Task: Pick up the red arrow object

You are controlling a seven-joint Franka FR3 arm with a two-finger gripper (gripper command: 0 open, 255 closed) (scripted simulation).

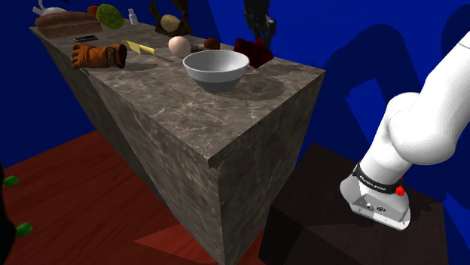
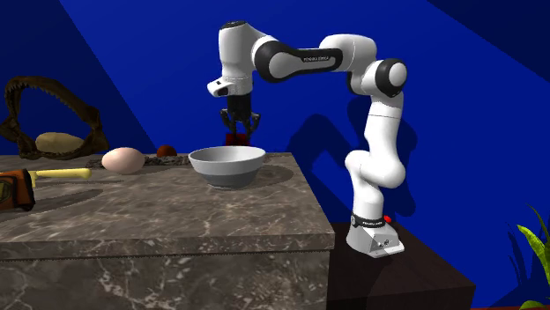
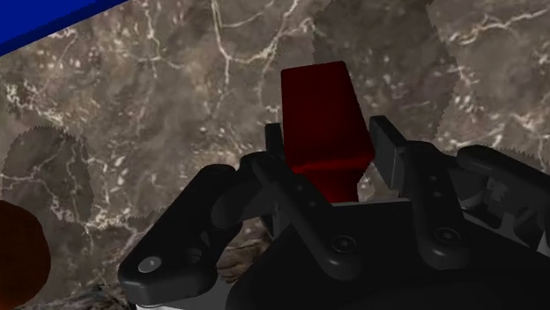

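A dark red, block-like arrow object [image 3: 317,106] lies on the grey-brown veined marble worktop [image 1: 151,83], at its back edge near the corner at the end closest to the robot's stand. In the second exterior view this red object [image 2: 234,138] shows just behind the rim of a wide, pale grey bowl [image 2: 227,165]. In the shoulder view it [image 1: 252,51] sits beyond the bowl [image 1: 216,69], close to it but apart. The all-black two-finger gripper [image 2: 242,126] points straight down over the red object, the white arm arching across from the stand. In the wrist view the gripper [image 3: 330,132] has its fingers [image 3: 389,148] spread, one at each side of the red block, which spans the gap between them. I cannot tell whether they press on it. Farther along the worktop from the bowl lie a pale, smooth egg [image 1: 179,45] and a small dark red-brown ball [image 1: 212,44]. Toward the opposite end are a flat yellow bar [image 1: 139,47] and an orange work glove [image 1: 98,55]. The gripper [image 1: 260,31] hangs dark against the blue wall.
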